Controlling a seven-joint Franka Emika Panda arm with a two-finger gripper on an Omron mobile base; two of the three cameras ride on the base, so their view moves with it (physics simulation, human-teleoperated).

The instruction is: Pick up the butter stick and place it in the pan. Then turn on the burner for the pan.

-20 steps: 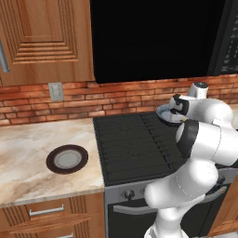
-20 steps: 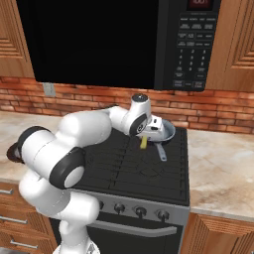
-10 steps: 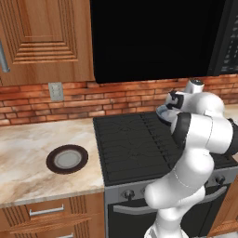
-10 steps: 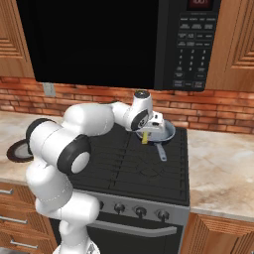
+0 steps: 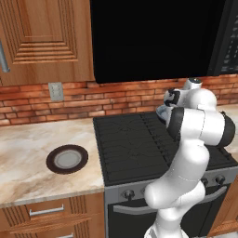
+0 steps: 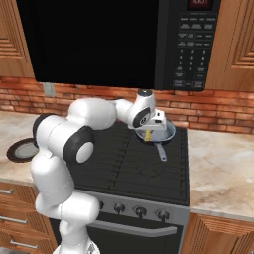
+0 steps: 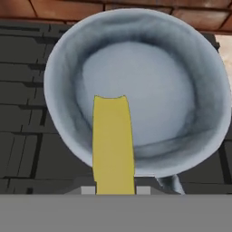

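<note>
Step in hand: carrying the butter stick [image 7: 113,142] to the pan [image 7: 68,68], with the gripper [image 6: 148,134] closed on the stick, which juts forward from between the fingers out over the pan's near rim and pale floor. Next, judged from this: lower slightly toward the pan floor just ahead of the hand, then part the fingers to drop the stick inside. Burner knob not yet addressed.
</note>
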